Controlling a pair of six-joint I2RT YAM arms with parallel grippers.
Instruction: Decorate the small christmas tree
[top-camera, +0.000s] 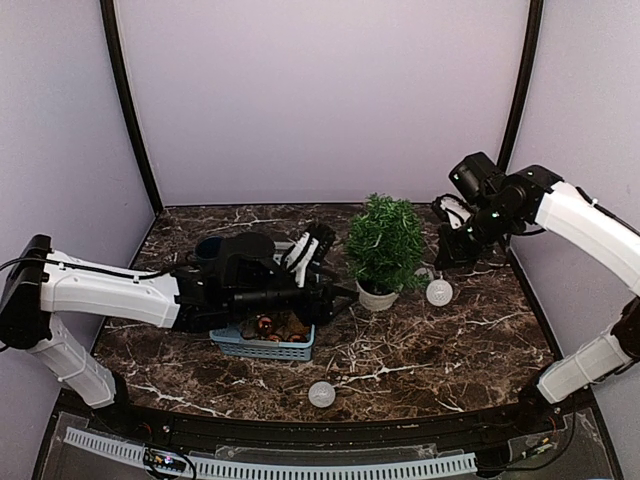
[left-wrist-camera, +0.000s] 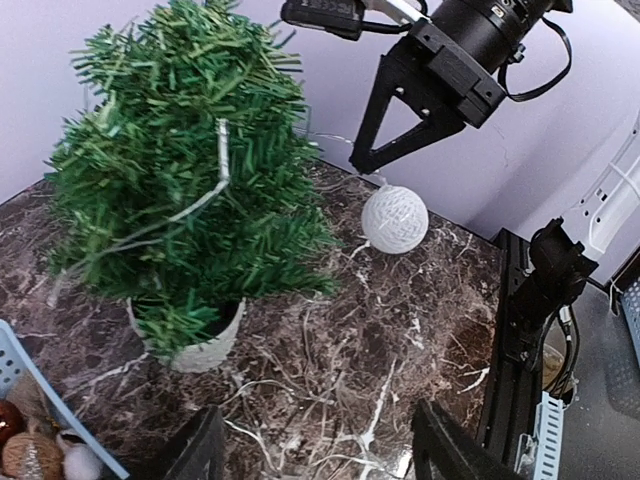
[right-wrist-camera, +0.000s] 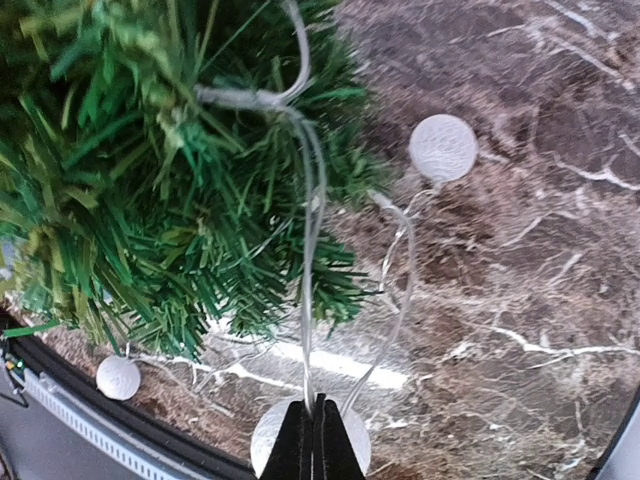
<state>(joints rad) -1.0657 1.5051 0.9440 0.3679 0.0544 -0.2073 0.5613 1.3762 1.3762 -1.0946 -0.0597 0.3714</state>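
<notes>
Small christmas tree: stood upright in its white pot on the marble table, just right of the blue basket. Right gripper: was clamped on a thin wire draped over the tree. Left gripper: hung wide and empty near the pot.

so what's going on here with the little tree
The right arm's fingers are pinched shut on a thin light string with white balls, which is draped over the small tree. One ball is right by the tree and another ball lies on the table. The left arm's fingers are open and empty near the blue basket.
</notes>
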